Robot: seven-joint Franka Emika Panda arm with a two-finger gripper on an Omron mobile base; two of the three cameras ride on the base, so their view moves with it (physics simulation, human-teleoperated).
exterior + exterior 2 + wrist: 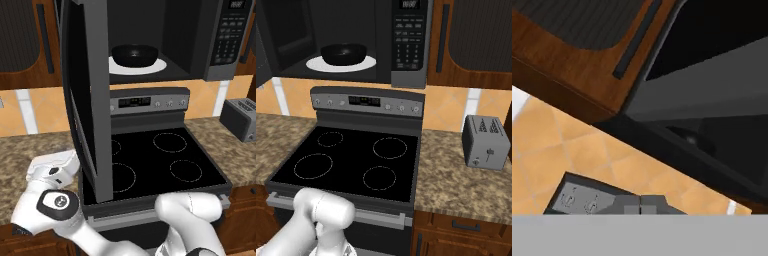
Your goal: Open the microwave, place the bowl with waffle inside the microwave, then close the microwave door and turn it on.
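Left base view has the microwave [165, 40] open, its door [87, 100] swung out to the left and standing edge-on toward the camera, reaching down in front of the stove [155, 160]. The bowl [134, 54] sits inside on the white turntable [155, 66], near the middle of the cavity; I cannot see the waffle over its rim. The keypad [230, 35] is at the right of the cavity. The arm's white hand [52, 170] lies low at the left, just beside the door's bottom edge, over the worktop [25, 155].

From the right base view the bowl [343, 52] again rests on the turntable [366, 63] in the open microwave [408, 45], above the stove [356, 160] with its four rings. A grey toaster [486, 142] stands on the worktop [456, 180] to the right.

In the hand view the gripper [640, 209] shows its two tips pressed together at the bottom edge, closed on nothing. Ahead of it are the microwave's dark underside [712, 125], a wooden cabinet [577, 55] and the tan tiled wall [572, 150].
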